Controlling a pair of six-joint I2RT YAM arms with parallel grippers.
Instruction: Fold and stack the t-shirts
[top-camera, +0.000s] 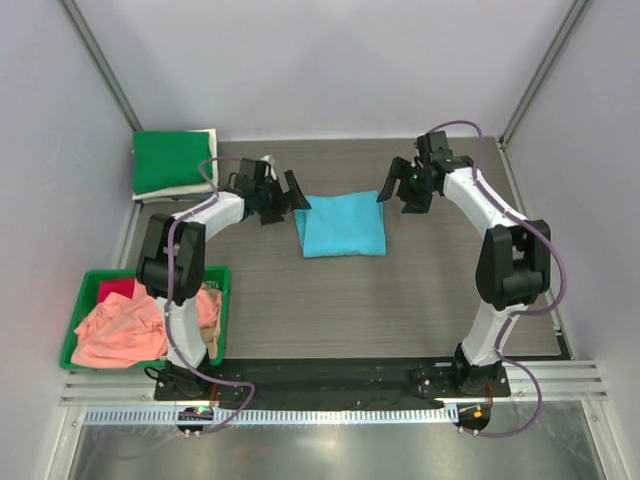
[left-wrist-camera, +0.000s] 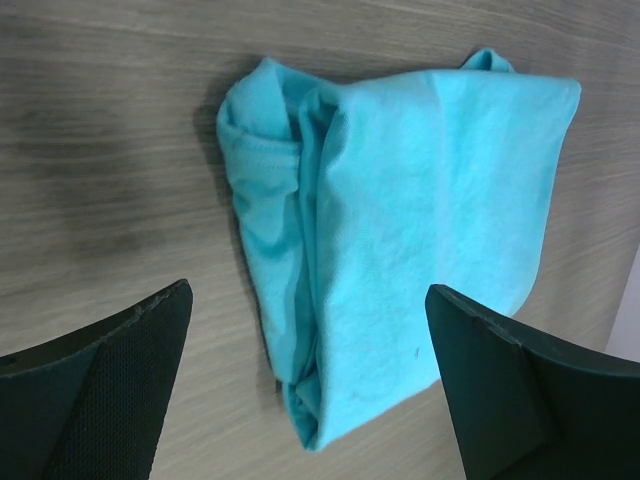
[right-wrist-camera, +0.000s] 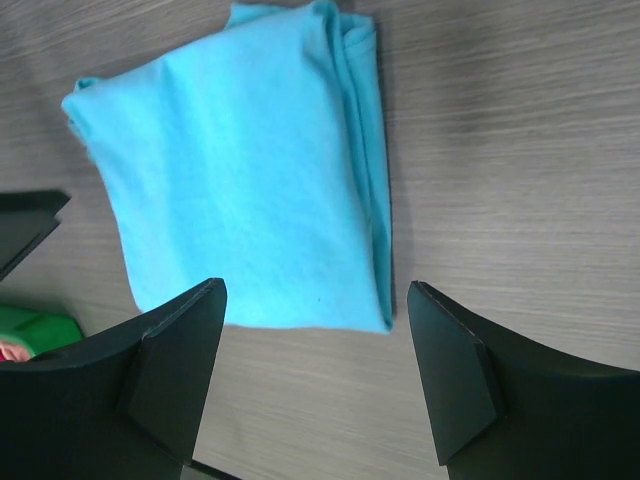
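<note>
The folded sky-blue t-shirt (top-camera: 341, 224) lies flat near the middle of the surface (top-camera: 400, 290), a little toward the far edge. It is between the left jaws and the right jaws, which both stand wide and hold nothing.

Folded t-shirts, three: sky-blue t-shirt (top-camera: 342, 225), green t-shirt (top-camera: 172, 160), cream t-shirt (top-camera: 176, 192). Green bin (top-camera: 120, 273), one. Crumpled t-shirts clearly countable inside, two: salmon-pink t-shirt (top-camera: 120, 328), red t-shirt (top-camera: 115, 289). Grippers, two: left gripper (top-camera: 288, 200), right gripper (top-camera: 397, 194).
</note>
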